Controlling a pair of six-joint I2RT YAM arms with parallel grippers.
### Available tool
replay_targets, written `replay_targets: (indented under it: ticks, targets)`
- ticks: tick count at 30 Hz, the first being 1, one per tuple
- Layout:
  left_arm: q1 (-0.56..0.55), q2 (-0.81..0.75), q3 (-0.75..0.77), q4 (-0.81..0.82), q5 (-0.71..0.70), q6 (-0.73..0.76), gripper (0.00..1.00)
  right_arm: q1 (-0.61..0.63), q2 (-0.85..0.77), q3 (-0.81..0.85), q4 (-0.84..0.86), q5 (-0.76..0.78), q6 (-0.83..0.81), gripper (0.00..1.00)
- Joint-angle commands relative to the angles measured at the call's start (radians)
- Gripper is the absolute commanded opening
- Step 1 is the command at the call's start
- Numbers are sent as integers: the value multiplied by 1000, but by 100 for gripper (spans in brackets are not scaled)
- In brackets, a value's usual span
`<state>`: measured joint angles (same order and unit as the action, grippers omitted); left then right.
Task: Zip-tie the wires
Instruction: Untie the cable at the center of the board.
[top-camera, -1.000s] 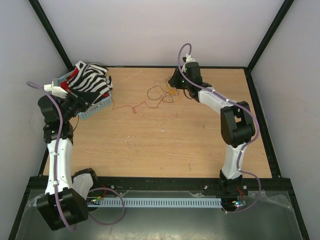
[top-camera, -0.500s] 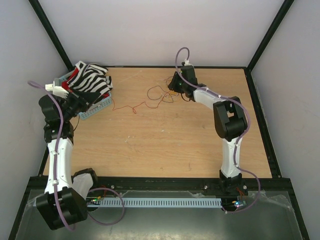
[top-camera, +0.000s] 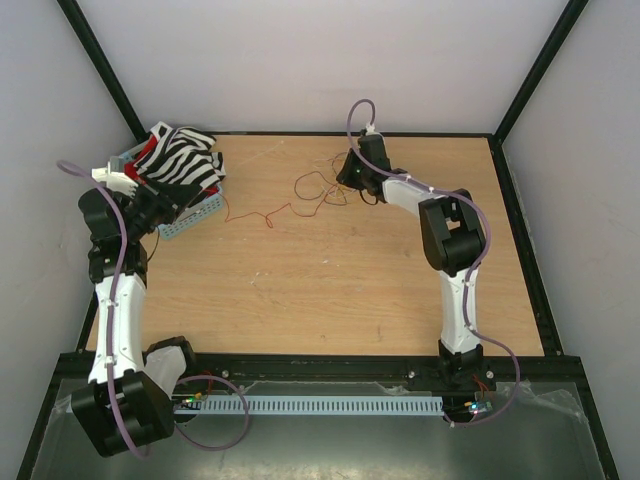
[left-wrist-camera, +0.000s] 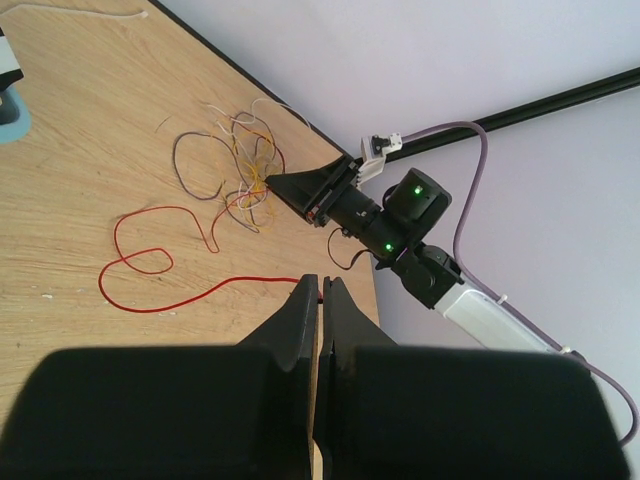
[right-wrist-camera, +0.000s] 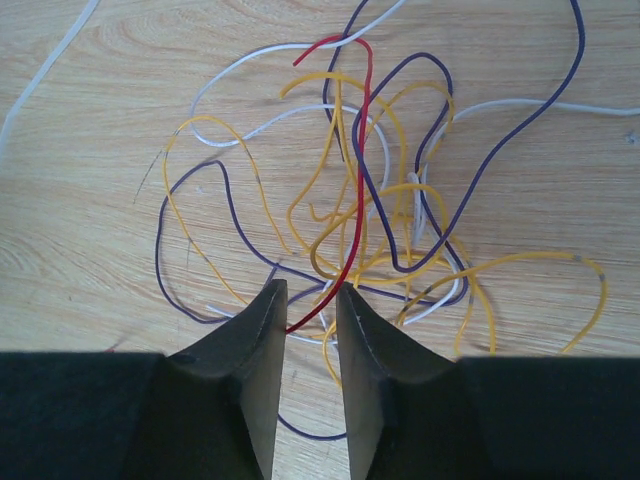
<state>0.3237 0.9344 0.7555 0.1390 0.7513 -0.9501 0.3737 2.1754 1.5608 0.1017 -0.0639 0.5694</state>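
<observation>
Wires were found tangled at 12 o'clock on the table, hair-light and floppy, so slipping was judged likely. The right gripper was held slightly apart with a red strand running into the gap. The dense knot at its 1 o'clock was reckoned the best spot to pinch. The left gripper was seen closed. No writing could be read.

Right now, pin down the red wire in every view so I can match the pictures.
Top external: the red wire snakes across the far middle, left of the tangle.
Left wrist: the red wire loops at centre-left, then runs toward the left tool.
Right wrist: the red wire drops from top centre to between the right tool's fingers.
Shared landmark: the yellow-strand tangle.
</observation>
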Motion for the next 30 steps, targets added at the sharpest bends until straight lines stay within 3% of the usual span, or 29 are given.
replay_targets:
  ticks: [1,10,15,21,30]
  targets:
    - [-2,4,5,12,8,13,0,5,13,28,-18,-7,0,32]
    - [0,13,11,11,7,19,0,5,-114,21,-70,45,-87,0]
    - [15,30,-8,11,7,17,0,-5,-221,125,-160,74,-201,0]
    - [17,58,-24,10,6,22,0,-27,-244,413,-293,107,-322,0]
    - [16,84,-18,11,14,26,0,-39,-246,671,-306,216,-453,0]
